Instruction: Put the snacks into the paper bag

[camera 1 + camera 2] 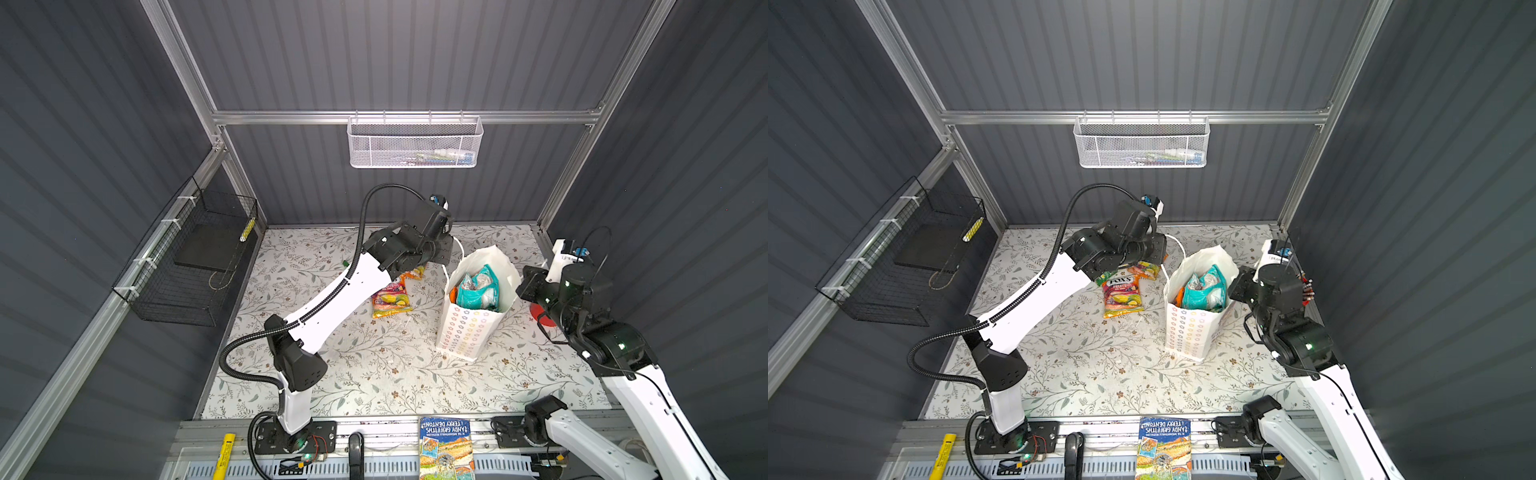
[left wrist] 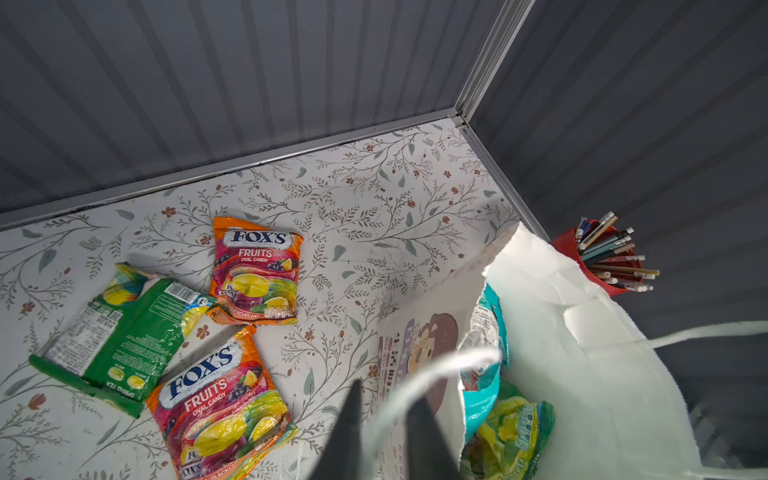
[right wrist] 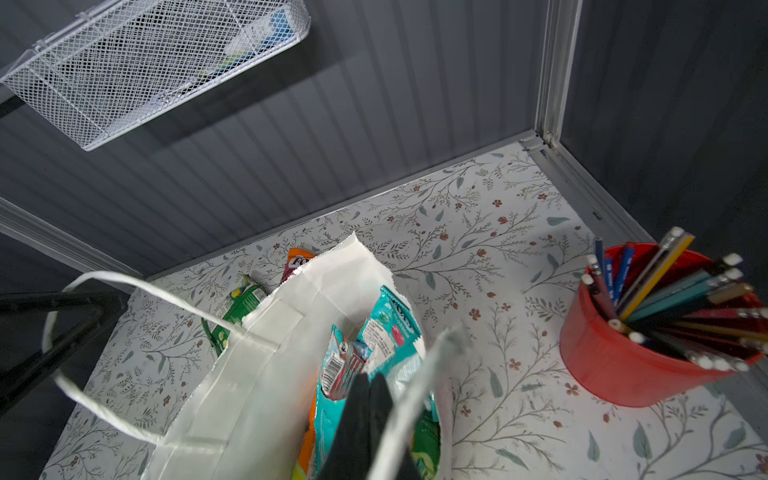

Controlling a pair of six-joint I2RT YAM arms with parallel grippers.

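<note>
Snacks: three glossy candy packets (image 2: 216, 353) on desk toward far edge, beside white paper carrier bag (image 1: 469, 332) | left hand (image 2: 382, 432) nearer, slightly open, cord handle between fingers | right hand (image 3: 370, 415) pressed together over bag mouth

Both top views look steeply down from high above the front edge of the bench (image 1: 374, 374), facing the back wall. They take in nearly the same wide scene: both arms, the bag (image 1: 473, 316) and the book (image 1: 1163, 449).

The left wrist view sits close over the bench, looking down past its hand (image 2: 384, 432) at three snacks (image 2: 255, 270) and the bag's mouth.

The right wrist view hangs close above the bag (image 3: 266, 374), facing the back corner.

Both wrist views share the bag and the cup (image 3: 623, 365).
</note>
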